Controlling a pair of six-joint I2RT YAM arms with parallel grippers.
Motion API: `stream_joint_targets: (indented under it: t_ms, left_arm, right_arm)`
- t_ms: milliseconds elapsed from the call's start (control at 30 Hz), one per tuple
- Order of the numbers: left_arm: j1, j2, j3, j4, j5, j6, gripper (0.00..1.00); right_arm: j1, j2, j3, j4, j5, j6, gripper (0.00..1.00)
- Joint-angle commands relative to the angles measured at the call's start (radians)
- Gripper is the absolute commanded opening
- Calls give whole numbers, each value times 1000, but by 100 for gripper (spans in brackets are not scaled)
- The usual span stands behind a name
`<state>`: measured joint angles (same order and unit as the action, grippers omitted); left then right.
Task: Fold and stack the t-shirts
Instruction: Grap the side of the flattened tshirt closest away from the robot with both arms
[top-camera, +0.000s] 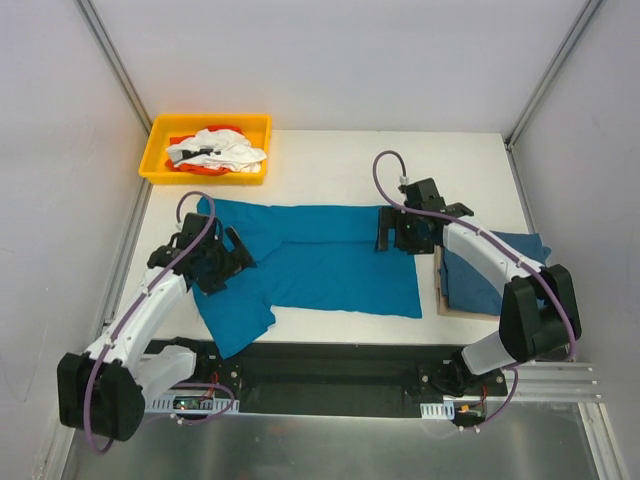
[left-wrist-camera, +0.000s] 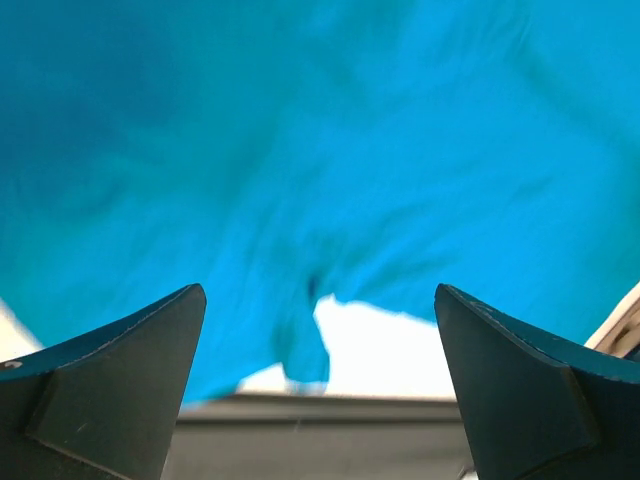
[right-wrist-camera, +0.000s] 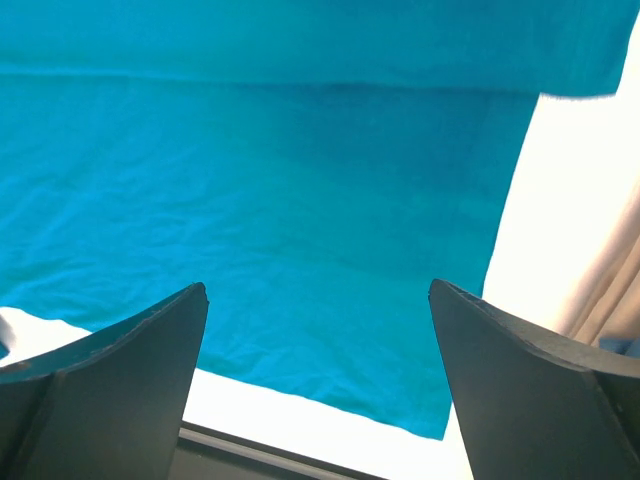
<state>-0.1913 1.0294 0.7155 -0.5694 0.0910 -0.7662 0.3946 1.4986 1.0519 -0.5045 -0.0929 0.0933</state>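
Pretty bare setup tbh. White desk (top-camera: 400, 160) boxed in by plain pale walls: left wall (top-camera: 50, 150), back wall (top-camera: 340, 60), right wall (top-camera: 600, 200). Two metal posts run up the back corners, left post (top-camera: 113, 62) and right post (top-camera: 558, 65). A black strip (top-camera: 330, 375) runs along the near edge, with a silver rail (top-camera: 560, 375) at its right end. Below that there's a dull grey, slightly shiny surface (top-camera: 330, 445). Light is soft and even, no hard shadows.
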Motion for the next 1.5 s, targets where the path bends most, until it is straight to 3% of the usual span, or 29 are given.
stream_joint_targets:
  t_ms: [0, 133, 167, 267, 567, 900, 1133, 1267, 1333, 1467]
  left_arm:
    - [-75, -113, -10, -322, -71, -77, 98]
    - [-97, -193, -85, -437, -68, -171, 86]
    - [-106, -199, -96, -440, -62, -197, 77]
    - [-119, -198, -140, -448, -57, -243, 62]
    - [-163, -83, -191, -445, -86, -332, 50]
    - [-165, 18, -241, -342, -86, -329, 46]
    - [-165, 69, -245, -274, -86, -309, 29]
    - [-165, 77, -223, -267, -117, -303, 14]
    - [-165, 78, -215, -265, -122, -292, 0]
    - [-165, 70, -212, -267, -137, -288, 0]
  right_arm:
    - [4, -61, -29, 24, 5, 8, 97]
    - [6, -60, -32, 21, 7, 2, 97]
    - [4, -58, -33, 21, 9, 0, 97]
    - [4, -57, -35, 20, 13, -4, 97]
    - [6, -28, -30, 11, 42, -12, 97]
    - [3, -5, -15, 3, 68, -13, 97]
    - [1, -1, -15, -2, 82, -12, 97]
    - [0, -1, -15, -3, 85, -12, 97]
    - [-2, 2, -15, -2, 85, -9, 97]
    - [-3, -1, -20, -3, 87, -7, 97]
